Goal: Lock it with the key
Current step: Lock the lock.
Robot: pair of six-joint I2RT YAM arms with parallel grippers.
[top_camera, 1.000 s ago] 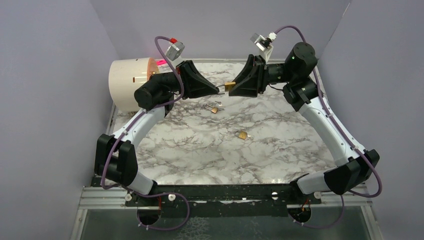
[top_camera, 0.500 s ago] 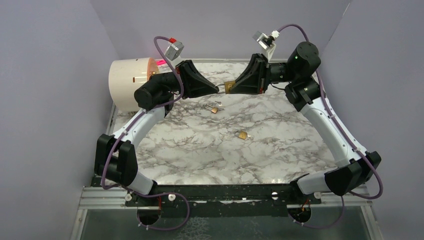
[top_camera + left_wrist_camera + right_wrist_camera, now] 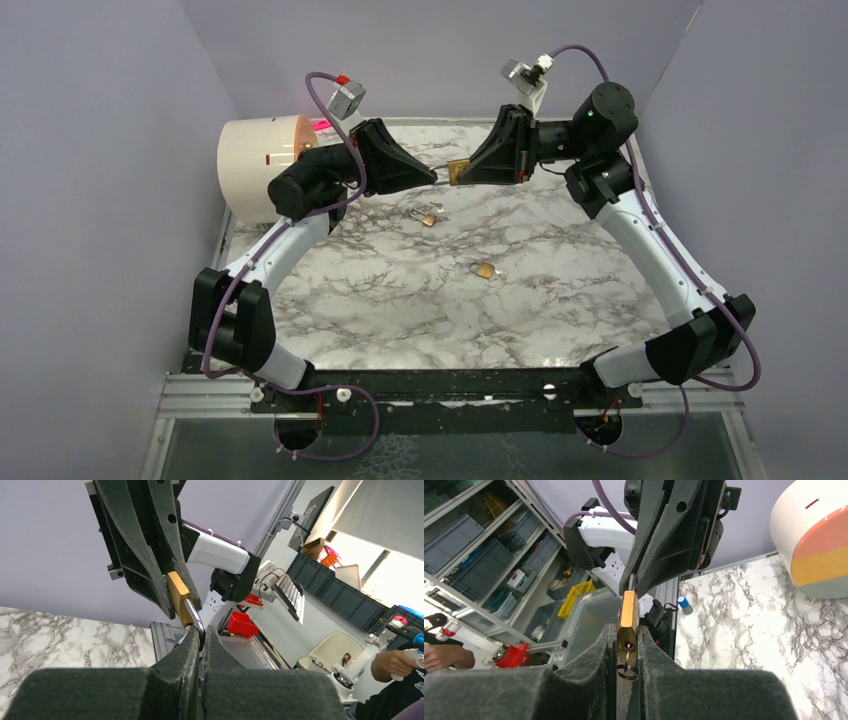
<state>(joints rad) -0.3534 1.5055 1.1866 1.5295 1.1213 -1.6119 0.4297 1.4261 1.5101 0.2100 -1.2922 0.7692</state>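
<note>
top: high, rear, looking down | wrists: close, facing each other | shared: padlock

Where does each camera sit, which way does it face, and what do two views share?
Top external: high behind the bases, looking down on the marble table; left arm and right arm show.
Left wrist: on the left arm, looking along the left claw at the right claw.
Right wrist: mirrored, along its own claw toward the left arm.
Shared: both wrist views show the brass padlock.
</note>
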